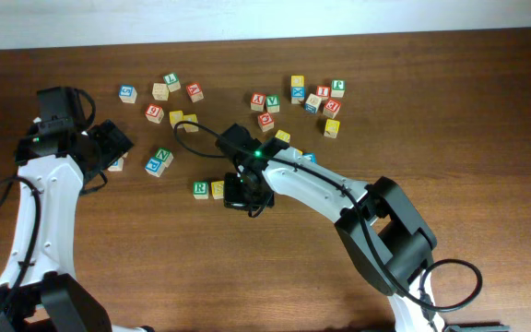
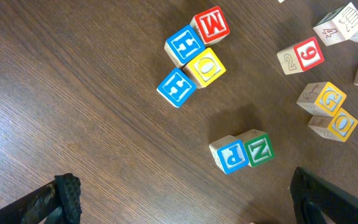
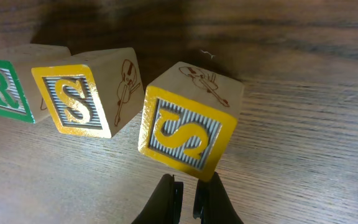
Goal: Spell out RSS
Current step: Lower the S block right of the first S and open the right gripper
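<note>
In the right wrist view the green R cube [image 3: 2,90], a yellow S cube [image 3: 76,99] and a second yellow S cube [image 3: 185,134] lie in a row on the table. The second S is turned askew and stands a little apart from the first. My right gripper [image 3: 188,196] is shut, its fingertips at the near lower edge of the second S, not around it. In the overhead view R [image 1: 200,188] and the first S [image 1: 218,189] show; the right gripper [image 1: 247,195] hides the second S. My left gripper [image 1: 109,152] is open and empty at the left [image 2: 185,211].
Loose cubes lie across the back: a group at the left [image 1: 159,90] and one at the right [image 1: 312,97]. Blue P and green N cubes [image 2: 238,152] sit just right of the left gripper. Blue H, yellow O and red M cubes [image 2: 194,53] lie beneath that gripper.
</note>
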Motion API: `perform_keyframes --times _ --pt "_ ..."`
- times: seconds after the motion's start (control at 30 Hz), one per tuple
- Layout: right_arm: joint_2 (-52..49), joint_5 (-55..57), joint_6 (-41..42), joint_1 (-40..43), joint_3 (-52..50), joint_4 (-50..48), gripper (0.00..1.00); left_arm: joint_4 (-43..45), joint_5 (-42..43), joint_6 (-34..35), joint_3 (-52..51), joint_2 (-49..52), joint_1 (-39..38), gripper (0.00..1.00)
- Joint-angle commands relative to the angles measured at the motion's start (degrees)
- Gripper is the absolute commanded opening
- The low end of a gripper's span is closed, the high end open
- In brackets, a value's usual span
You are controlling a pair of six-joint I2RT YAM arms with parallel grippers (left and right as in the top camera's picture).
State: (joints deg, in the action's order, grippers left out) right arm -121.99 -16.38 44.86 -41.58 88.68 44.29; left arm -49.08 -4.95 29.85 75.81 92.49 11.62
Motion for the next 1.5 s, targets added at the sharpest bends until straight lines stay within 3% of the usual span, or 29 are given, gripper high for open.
perform_keyframes --times 0.0,0.6,1.2,1.47 --pt "-0.63 3.50 0.26 -0.35 -0.57 0.24 0.04 -0.09 -0.28 0.52 0.96 -1.11 0.28 0.99" --pt "-0.66 8.17 0.15 1.44 -0.57 0.11 0.04 -0.07 -0.28 0.52 0.96 -1.11 0.28 0.99" --pt "-0.63 8.15 -8.48 4.17 -0.57 -9.20 0.04 -0.07 -0.28 0.52 0.96 -1.11 0.28 0.99" --pt "-0.52 10.88 -12.11 6.64 2.99 -5.38 0.04 -0.07 -0.28 0.52 0.96 -1.11 0.28 0.99"
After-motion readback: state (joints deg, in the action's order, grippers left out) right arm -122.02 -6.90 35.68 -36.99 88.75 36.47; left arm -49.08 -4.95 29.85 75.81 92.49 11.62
